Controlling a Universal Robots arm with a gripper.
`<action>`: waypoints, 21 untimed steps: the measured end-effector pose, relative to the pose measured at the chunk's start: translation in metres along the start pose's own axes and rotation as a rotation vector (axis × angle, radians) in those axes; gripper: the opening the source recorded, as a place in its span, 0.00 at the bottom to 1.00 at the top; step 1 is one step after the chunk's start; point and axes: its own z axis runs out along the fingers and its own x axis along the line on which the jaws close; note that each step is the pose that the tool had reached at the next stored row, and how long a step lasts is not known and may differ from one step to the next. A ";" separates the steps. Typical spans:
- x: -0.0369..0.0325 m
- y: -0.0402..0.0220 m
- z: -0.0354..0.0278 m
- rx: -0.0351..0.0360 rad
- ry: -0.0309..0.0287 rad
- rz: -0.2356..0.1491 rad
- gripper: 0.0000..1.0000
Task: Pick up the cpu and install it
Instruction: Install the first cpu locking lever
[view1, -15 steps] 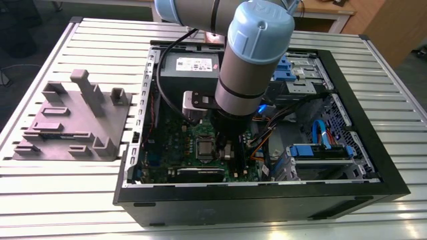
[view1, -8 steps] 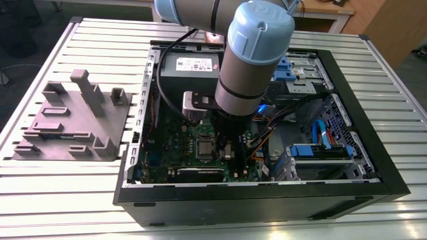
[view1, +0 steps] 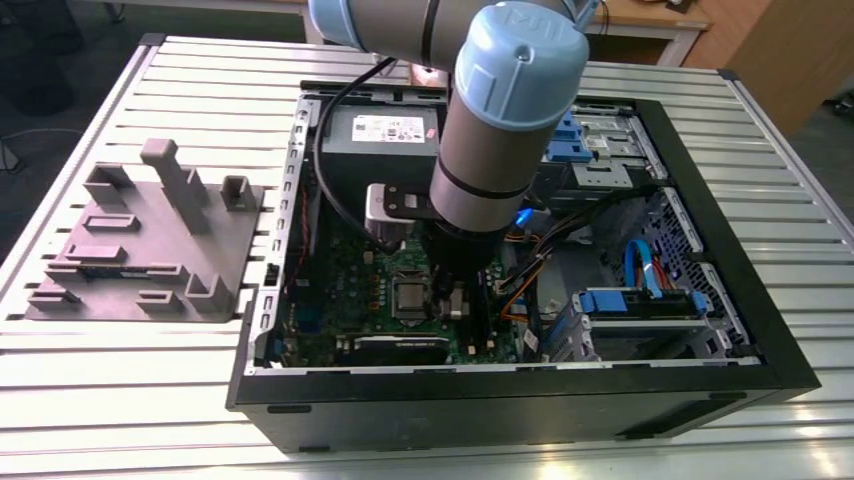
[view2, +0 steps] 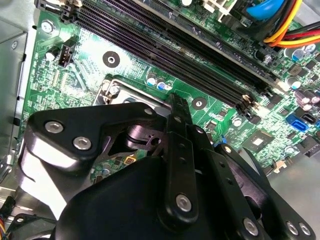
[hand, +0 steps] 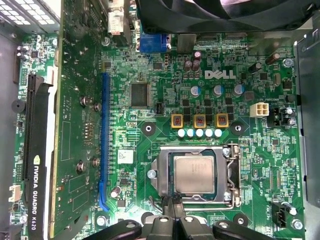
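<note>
A slatted metal table (view1: 200, 90) carried everything, and most of it was taken up by an open black computer case (view1: 534, 410) lying on its side. The robot arm (view1: 501, 110), grey with a pale blue cap, reached down into the case near its middle. Toward the exterior view's left, apart from the case, a grey fixture block (view1: 134, 250) with upright pegs stood on the table. Inside the case, a grey power supply box (view1: 380, 135) with a white label sat at the far wall.

The green motherboard (hand: 260, 165) covered the floor of the case (both wrist views looked down on it from close by). A long graphics card (hand: 75, 100) stood in its slot along one side, and a row of dark memory slots (view2: 165, 45) ran along the other.

The gripper (hand: 174, 210) hung low over the board, its black linkage large in the second wrist view. Its two fingers (hand: 170, 209) were pressed together with nothing between them, their tips just at the edge of the socket (hand: 162, 175); whether they touched the metal frame could not be told.

The cpu (hand: 195, 172) lay flat in the socket, its silvery-grey top showing inside the frame, just beyond the fingertips and not held by them.
</note>
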 end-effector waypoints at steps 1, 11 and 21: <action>0.0000 -0.0001 0.0003 0.0006 0.0001 -0.001 0.10; -0.0002 -0.0020 0.0025 0.0051 0.0003 -0.007 0.10; -0.0003 -0.0043 0.0038 0.0060 0.0007 -0.015 0.10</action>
